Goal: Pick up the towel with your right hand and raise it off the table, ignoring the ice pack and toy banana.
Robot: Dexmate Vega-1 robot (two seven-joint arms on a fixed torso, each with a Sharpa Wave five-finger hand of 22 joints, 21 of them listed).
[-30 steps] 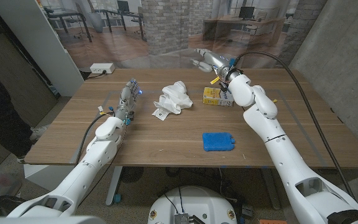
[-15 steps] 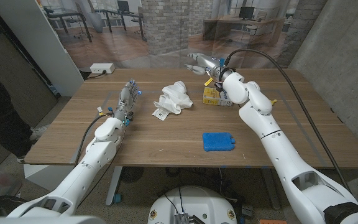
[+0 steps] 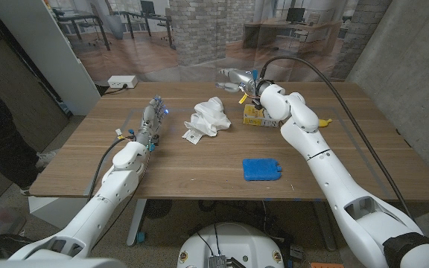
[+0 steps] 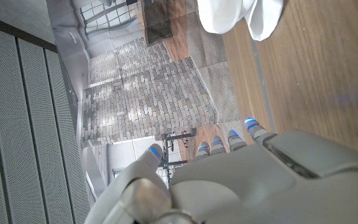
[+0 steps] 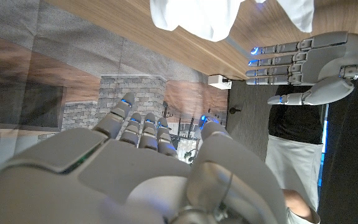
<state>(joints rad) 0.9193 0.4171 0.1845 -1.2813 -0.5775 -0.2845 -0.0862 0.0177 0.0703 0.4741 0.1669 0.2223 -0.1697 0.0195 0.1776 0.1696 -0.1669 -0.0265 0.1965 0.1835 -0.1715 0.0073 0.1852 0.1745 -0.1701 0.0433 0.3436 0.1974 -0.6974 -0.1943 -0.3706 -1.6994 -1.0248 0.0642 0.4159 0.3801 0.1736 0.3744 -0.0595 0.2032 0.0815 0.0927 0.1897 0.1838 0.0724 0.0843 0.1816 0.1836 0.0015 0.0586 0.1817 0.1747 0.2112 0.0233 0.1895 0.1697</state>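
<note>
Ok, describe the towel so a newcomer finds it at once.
On the wooden table, look toward the far middle, between the two robot hands. The towel is the crumpled white cloth there, unlike the flat blue ice pack nearer the front and the yellow box beside it.

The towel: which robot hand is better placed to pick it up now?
The right robot hand: it hangs open above the table's far edge, close behind the towel. The left robot hand waits beside it.

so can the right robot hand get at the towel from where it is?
Probably yes. The right robot hand hovers open beyond the towel, with nothing between them; the yellow box sits off to the side.
</note>
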